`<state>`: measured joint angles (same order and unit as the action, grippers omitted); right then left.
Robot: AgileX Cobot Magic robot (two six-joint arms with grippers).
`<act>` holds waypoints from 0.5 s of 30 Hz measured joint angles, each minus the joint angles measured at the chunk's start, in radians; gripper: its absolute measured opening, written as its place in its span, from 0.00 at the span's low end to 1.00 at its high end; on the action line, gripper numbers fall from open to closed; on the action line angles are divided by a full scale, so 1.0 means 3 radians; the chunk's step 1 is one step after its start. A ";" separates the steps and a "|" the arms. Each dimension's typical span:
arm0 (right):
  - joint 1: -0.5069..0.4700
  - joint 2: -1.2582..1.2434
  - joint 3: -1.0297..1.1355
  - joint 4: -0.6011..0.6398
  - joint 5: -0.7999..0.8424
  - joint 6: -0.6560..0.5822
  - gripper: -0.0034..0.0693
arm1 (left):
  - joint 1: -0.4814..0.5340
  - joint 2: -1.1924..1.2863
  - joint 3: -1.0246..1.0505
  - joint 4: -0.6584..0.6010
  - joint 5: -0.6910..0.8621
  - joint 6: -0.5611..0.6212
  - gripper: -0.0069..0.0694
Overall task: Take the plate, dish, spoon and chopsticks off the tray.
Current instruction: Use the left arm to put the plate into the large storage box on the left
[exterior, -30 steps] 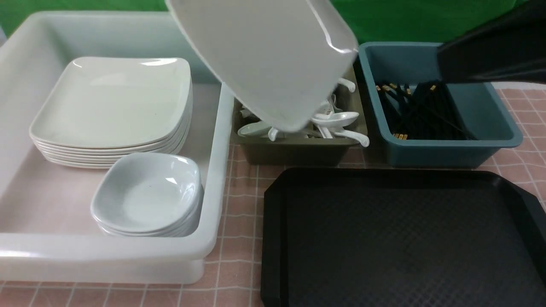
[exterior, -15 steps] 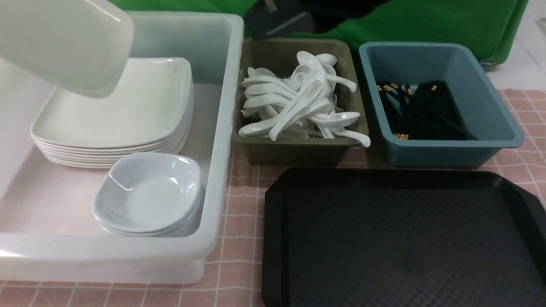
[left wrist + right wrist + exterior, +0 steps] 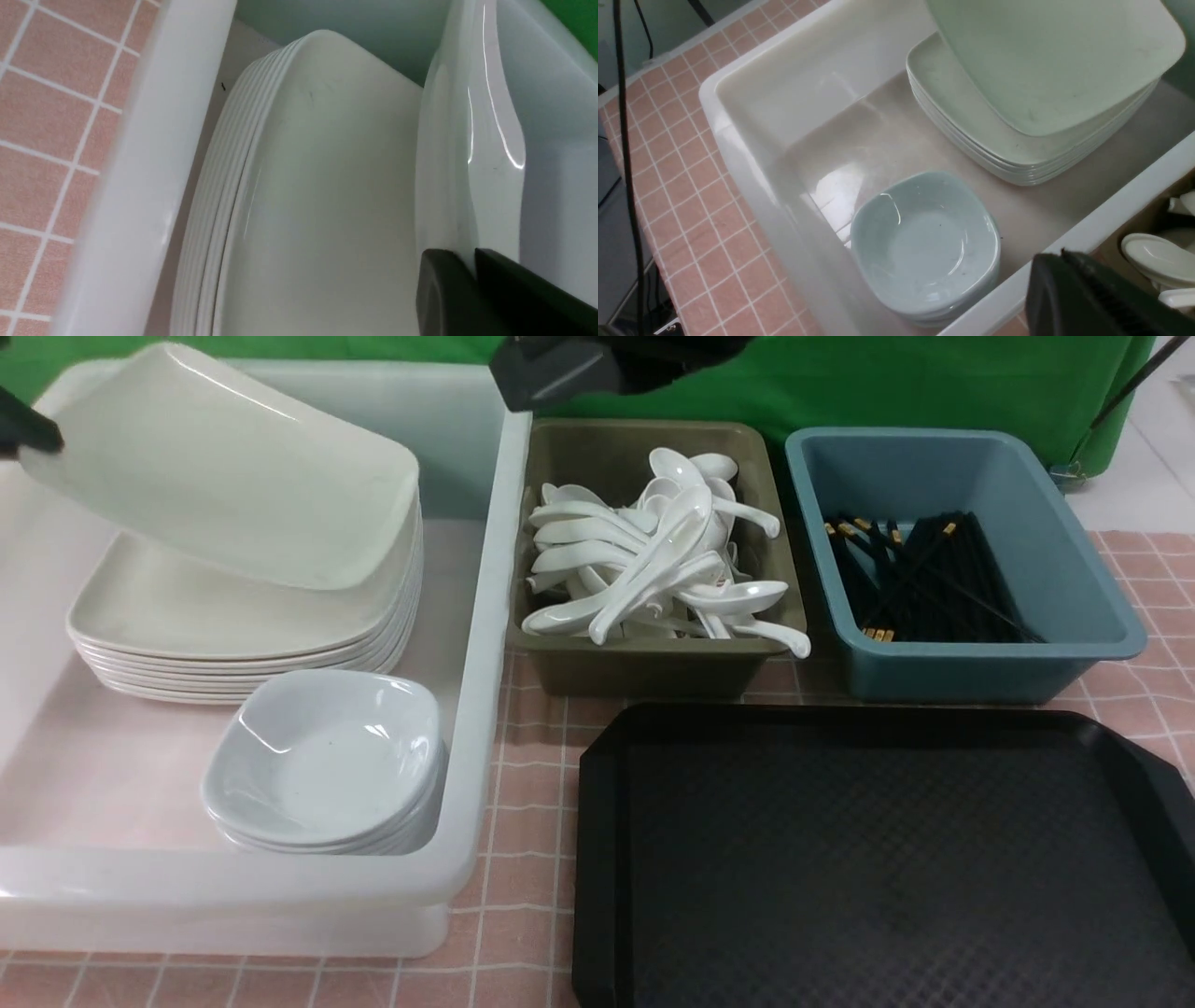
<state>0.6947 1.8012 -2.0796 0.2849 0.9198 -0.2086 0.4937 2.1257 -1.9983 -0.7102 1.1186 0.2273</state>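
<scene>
My left gripper (image 3: 26, 429) is shut on the left edge of the large white plate (image 3: 224, 476). It holds the plate tilted over a stack of like plates (image 3: 233, 625) in the white tub (image 3: 485, 616); the plate's low right edge is at the stack's top. In the left wrist view the fingers (image 3: 444, 289) pinch the plate's rim (image 3: 472, 140). My right gripper (image 3: 551, 373) is shut and empty, high above the tub's back right corner. The black tray (image 3: 840, 859) lies bare at the front right. Spoons (image 3: 653, 560) and chopsticks (image 3: 924, 579) lie in bins.
A stack of small glossy dishes (image 3: 322, 761) sits in the tub's front part, also seen in the right wrist view (image 3: 924, 247). The olive bin (image 3: 653, 672) and the blue bin (image 3: 980, 663) stand behind the tray. Pink checked cloth covers the table.
The held plate has swung from high near the middle down and left onto the plate stack, tilted. My right gripper has shifted well to the left.
</scene>
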 joint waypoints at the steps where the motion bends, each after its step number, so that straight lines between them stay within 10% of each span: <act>1: 0.0000 0.0000 0.0000 0.0000 0.0000 0.0018 0.09 | -0.0020 0.0021 0.0000 0.0053 0.0013 0.0022 0.15; 10: 0.0000 0.0000 0.0000 0.0000 0.0078 0.0071 0.09 | -0.0116 0.0013 0.0000 0.0810 0.0026 -0.0255 0.61; 15: 0.0000 0.0000 0.0000 0.0000 0.0187 0.0071 0.09 | -0.0116 -0.0154 0.0000 0.0948 0.0026 -0.0336 0.68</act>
<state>0.6947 1.8012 -2.0796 0.2849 0.9759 -0.1874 0.4588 2.0796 -1.9983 -0.4258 1.1265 0.1264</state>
